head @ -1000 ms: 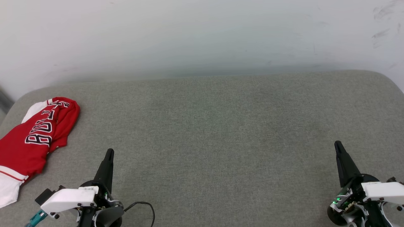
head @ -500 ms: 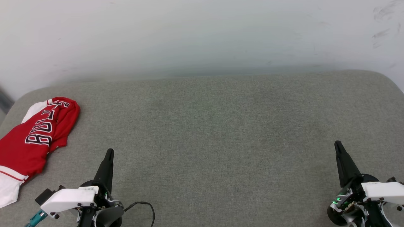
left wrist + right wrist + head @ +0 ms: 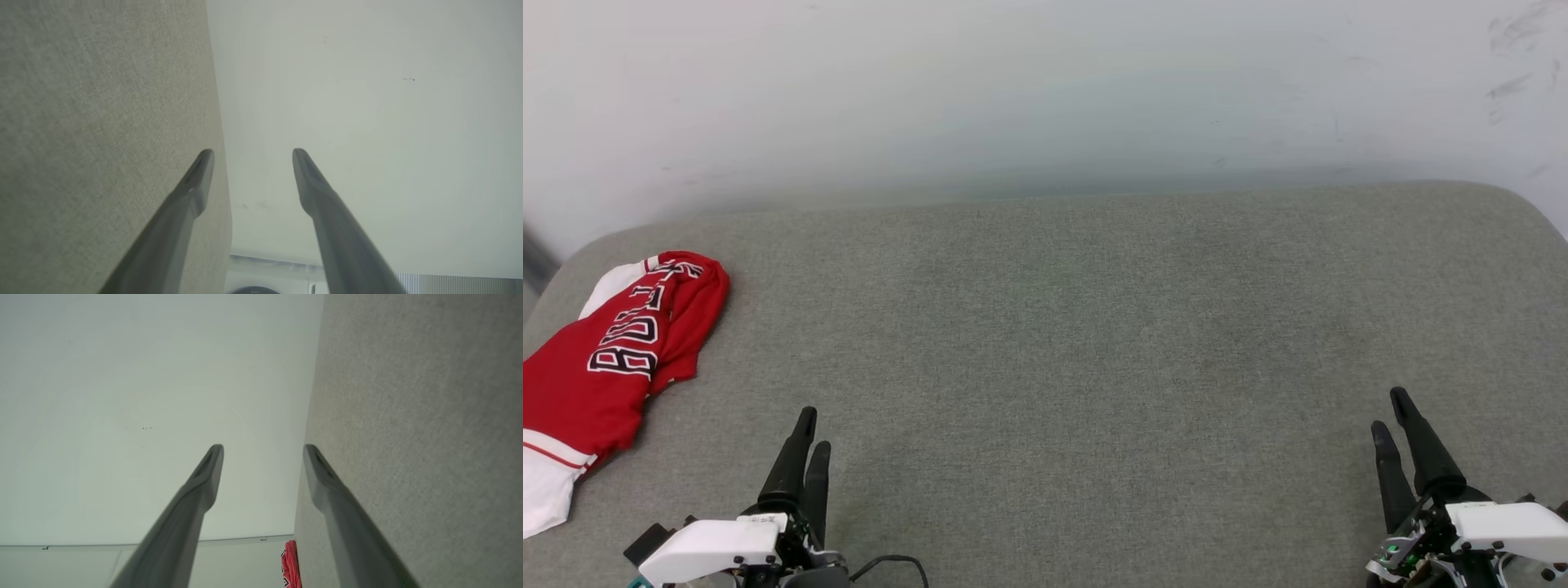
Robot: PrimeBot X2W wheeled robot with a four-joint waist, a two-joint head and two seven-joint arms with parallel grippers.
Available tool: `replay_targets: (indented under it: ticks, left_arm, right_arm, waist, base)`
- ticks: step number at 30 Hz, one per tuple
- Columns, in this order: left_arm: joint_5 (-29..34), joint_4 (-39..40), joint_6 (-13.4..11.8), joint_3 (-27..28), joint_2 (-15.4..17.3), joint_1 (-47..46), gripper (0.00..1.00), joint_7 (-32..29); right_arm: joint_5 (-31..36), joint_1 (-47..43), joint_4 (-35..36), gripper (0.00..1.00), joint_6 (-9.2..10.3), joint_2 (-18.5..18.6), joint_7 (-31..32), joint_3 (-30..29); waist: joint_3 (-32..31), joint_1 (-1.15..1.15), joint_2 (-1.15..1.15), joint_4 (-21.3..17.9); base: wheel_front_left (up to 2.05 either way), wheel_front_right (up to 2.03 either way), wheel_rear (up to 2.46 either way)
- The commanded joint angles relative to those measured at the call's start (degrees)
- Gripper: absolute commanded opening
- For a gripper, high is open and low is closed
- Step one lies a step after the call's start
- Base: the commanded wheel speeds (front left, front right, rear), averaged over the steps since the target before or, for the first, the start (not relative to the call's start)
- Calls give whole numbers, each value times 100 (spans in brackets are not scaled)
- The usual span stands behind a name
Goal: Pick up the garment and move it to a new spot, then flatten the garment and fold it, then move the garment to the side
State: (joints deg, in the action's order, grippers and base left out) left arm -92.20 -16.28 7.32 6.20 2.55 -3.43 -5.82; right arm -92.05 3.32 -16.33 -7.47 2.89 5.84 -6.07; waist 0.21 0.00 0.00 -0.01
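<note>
A grey-green, fabric-covered counter point(image 3: 1094, 343) with rounded far corners stands against a plain off-white wall point(image 3: 1013, 90); dark scuff marks point(image 3: 1515, 57) show at the wall's upper right. Light is soft and even.

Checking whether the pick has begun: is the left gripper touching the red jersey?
Apart. The head view shows the left gripper, open, over the grey cushion, with a clear strip of cushion between it and the jersey.

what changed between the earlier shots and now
Both pincers opened and drew back toward the robot: the left pincer and the right pincer now stand parted, holding nothing. The crumpled red and white jersey stayed put at the left end of the grey fabric surface.
</note>
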Motion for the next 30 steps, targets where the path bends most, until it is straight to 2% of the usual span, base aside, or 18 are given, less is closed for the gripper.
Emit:
replay_targets:
  ticks: [1,9,16,21,27,30]
  left_arm:
    - [68,145,2,-6,17,-81,100,64]
    - [371,248,4,49,20,12,100,290]
    - [798,298,6,245,22,56,100,471]
    - [1132,374,7,432,23,63,100,568]
    - [1917,613,4,752,26,50,100,728]
    - [2140,703,-27,812,26,41,100,772]
  right_arm:
    - [63,86,149,100,-1,2,-62,49]
    - [334,23,238,100,-1,2,-289,139]
    - [868,30,268,100,-1,1,-470,140]
    - [1403,56,367,100,-2,1,-567,76]
    - [2549,68,701,100,-2,2,-727,-51]
    - [2912,78,812,100,-2,1,-771,-28]
  waist:
    - [2,0,0,-1]
    - [7,0,0,-3]
    - [13,0,0,-7]
    - [20,0,0,-6]
    - [34,0,0,0]
    - [39,0,0,2]
  base:
    - [0,0,0]
    - [0,0,0]
    - [0,0,0]
    - [0,0,0]
    - [0,0,0]
    - [0,0,0]
